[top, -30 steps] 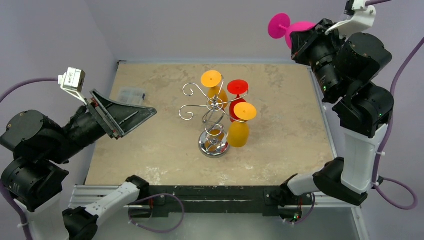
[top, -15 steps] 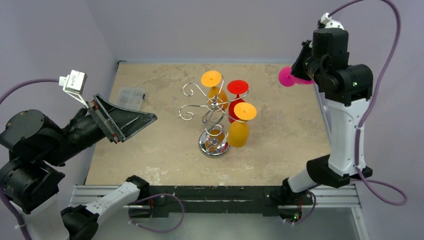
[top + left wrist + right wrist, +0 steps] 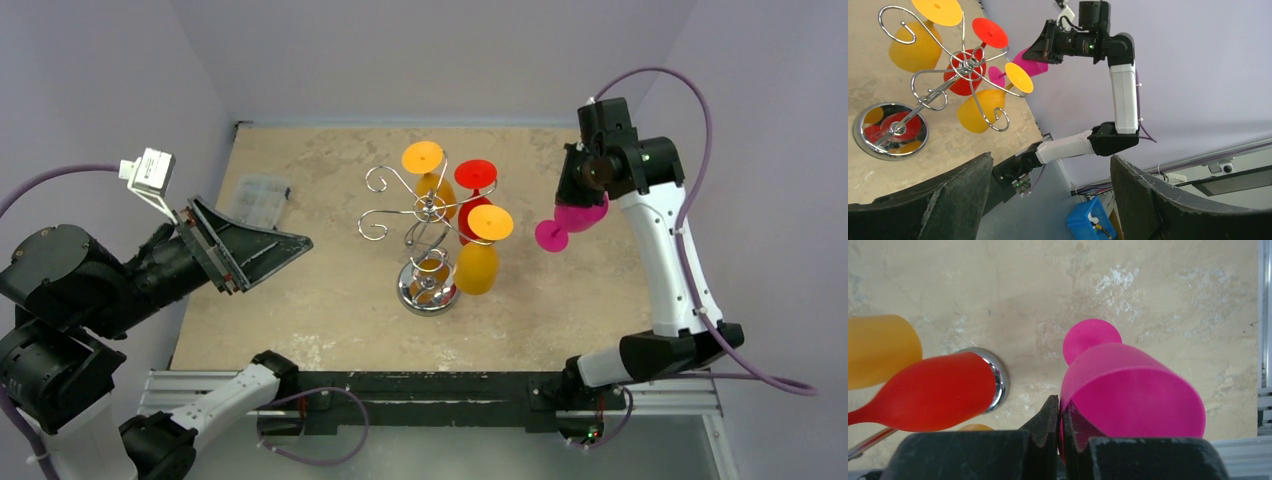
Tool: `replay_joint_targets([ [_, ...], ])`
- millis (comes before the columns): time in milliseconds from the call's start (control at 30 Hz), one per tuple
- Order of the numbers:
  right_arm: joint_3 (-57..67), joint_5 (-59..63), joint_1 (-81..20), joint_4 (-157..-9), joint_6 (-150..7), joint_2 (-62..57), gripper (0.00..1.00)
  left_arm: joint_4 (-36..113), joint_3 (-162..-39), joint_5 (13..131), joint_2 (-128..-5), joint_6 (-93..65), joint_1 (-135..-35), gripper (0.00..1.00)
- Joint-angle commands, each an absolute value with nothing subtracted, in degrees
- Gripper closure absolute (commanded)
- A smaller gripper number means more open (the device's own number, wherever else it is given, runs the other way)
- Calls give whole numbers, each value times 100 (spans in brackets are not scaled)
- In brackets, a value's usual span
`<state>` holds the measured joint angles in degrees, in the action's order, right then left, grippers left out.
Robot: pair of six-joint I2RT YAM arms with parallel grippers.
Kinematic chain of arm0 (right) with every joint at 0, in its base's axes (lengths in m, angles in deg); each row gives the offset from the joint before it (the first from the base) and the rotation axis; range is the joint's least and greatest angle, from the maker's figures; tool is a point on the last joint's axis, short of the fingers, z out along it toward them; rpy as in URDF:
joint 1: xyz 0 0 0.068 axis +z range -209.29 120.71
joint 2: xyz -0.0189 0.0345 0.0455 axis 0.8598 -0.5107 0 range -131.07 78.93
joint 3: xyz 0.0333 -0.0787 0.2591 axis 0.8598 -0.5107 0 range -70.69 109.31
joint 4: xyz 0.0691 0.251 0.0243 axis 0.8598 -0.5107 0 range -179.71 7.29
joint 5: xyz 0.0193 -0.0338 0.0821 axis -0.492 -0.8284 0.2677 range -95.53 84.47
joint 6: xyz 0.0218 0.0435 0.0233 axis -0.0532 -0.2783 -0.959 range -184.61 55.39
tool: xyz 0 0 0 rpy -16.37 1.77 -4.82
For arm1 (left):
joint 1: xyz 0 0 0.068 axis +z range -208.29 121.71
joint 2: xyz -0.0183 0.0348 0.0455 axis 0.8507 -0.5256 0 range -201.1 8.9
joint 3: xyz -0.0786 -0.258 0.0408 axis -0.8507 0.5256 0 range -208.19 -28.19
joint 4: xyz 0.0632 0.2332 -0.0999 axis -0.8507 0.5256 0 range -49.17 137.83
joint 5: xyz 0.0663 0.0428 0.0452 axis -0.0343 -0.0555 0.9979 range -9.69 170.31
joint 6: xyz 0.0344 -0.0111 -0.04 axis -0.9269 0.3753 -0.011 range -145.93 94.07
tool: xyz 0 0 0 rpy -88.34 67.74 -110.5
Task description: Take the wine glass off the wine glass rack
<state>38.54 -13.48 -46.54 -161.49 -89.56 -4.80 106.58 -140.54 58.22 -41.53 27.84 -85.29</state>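
Wine glass (image 3: 1128, 395), pink, opaque. Off the wine glass rack (image 3: 430, 210) and to its right, apart from it and touching none of its arms. Held at the rim of the bowl, foot lowest and angled toward the rack. The foot is clear of the desk (image 3: 560, 300).

Right tool (image 3: 1059, 407): pinched narrow on the wall of the pink bowl, one finger inside the rim and one outside. Positioned right of the rack, above the desk.

Left tool (image 3: 290, 240): jaws spread wide, nothing between them. Positioned left of the rack, well apart from it, pointing toward it.

Wine glass rack: chrome wire, round domed base, straight stem, curled scroll arms. Stands upright near the middle of the desk.

Glasses on the rack, hung upside down with feet uppermost:
- orange glass (image 3: 423, 157), on the far side of the rack;
- red glass (image 3: 475, 173), on the far right side;
- second orange glass (image 3: 478, 268), on the near right side, its bowl just beside the base.

Clear plastic box (image 3: 258, 195): lies on the desk left of the rack, near the desk's left edge.

Desk: beige, stone-patterned top.
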Motion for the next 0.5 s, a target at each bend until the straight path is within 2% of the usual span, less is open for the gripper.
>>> replay_joint_targets([
  [0, 2758, -1228, -4665, -15288, -9144, 117, 100, 10798, -14056, 5876, -4072, 2633, -8501, 16],
  [200, 1443, -1430, -4672, -14658, -9291, 448, 100, 10915, -14033, 5934, -3998, 2640, -8501, 17],
  [467, 475, -1596, -4666, -13974, -9287, 719, 100, 10968, -13714, 6079, -3753, 2641, -8499, 17],
])
